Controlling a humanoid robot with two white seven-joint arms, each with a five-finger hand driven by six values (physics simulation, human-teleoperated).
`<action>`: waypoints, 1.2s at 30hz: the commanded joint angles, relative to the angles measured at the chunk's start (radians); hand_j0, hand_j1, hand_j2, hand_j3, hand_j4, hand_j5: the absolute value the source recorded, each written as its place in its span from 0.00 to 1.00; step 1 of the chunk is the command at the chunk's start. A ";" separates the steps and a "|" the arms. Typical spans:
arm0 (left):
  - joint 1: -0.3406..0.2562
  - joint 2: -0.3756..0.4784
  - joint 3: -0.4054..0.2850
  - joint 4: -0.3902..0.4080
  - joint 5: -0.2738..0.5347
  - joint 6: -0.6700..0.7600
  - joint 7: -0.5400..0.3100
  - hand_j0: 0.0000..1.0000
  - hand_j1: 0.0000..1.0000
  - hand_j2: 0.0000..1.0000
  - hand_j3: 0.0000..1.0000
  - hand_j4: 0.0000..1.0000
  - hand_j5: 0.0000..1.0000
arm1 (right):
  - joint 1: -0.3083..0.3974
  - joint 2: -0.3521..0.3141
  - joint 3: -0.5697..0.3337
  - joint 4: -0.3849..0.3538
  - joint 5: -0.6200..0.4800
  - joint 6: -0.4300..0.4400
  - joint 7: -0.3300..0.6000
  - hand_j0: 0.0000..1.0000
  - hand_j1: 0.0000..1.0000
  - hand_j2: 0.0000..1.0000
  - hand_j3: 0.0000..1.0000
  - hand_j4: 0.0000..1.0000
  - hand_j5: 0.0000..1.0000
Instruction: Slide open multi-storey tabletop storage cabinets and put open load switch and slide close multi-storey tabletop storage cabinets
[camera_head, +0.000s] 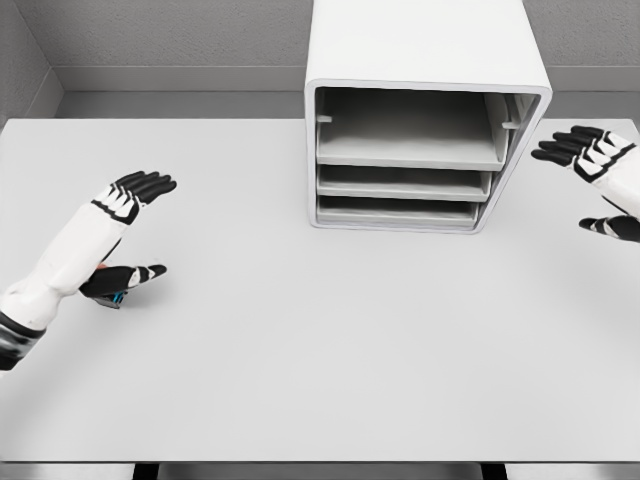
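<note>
The load switch (113, 296) is seen only as a small blue and dark sliver, lying on the table (320, 360) directly beneath the left hand (125, 240) and almost wholly covered by its thumb; whether it is touched by the thumb cannot be told. The left hand is shown released, its four fingers (145, 185) held straight and together and pointed away from the robot, the thumb spread out below them, and nothing is grasped. The left forearm is seen entering from the lower left edge.

The right hand (600, 180) is placed farther off, at the right edge of the head view, above the table. It is likewise shown released: its fingers (565, 147) are extended toward the left, the thumb is parted beneath them, and nothing is held.

The storage cabinet (425, 60) is set farthest back on the table, just to the left of the right hand's fingertips and well apart from the left hand. It is a white box with rounded corners. Three grey trays (405, 160) are stacked inside its front opening, all seated within the housing.
</note>
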 joint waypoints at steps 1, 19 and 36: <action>0.002 0.008 -0.001 -0.017 0.028 0.000 0.003 1.00 1.00 1.00 1.00 1.00 1.00 | 0.000 0.000 0.008 -0.022 0.017 0.000 -0.001 1.00 1.00 1.00 1.00 1.00 1.00; 0.132 0.187 0.116 0.037 0.008 0.000 -0.004 1.00 1.00 1.00 1.00 1.00 1.00 | 0.057 0.003 0.022 -0.077 0.023 0.000 0.125 0.86 0.86 0.86 0.86 0.86 0.86; 0.141 0.181 0.221 0.022 -0.008 0.000 -0.428 1.00 1.00 1.00 1.00 1.00 1.00 | -0.064 0.097 0.119 -0.107 0.028 0.000 0.130 0.92 0.92 0.92 0.92 0.92 0.92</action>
